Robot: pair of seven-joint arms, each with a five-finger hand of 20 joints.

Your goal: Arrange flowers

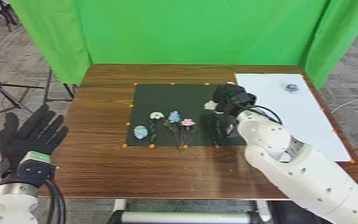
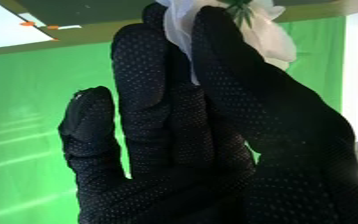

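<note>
Head view | white flower (image 1: 210,105) showing over dark mat's (image 1: 177,95) right side, right hand (image 1: 233,94) pinching it | pink flower (image 1: 188,122), blue flower (image 1: 174,116) lying nearer | right arm (image 1: 309,175) blocking part of white sheet (image 1: 286,112) | left hand (image 1: 29,135) spreading straight fingers beside table (image 1: 95,165)

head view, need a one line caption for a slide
Right hand at a white flower over the dark mat, beside a white board, left hand open off the table
</note>
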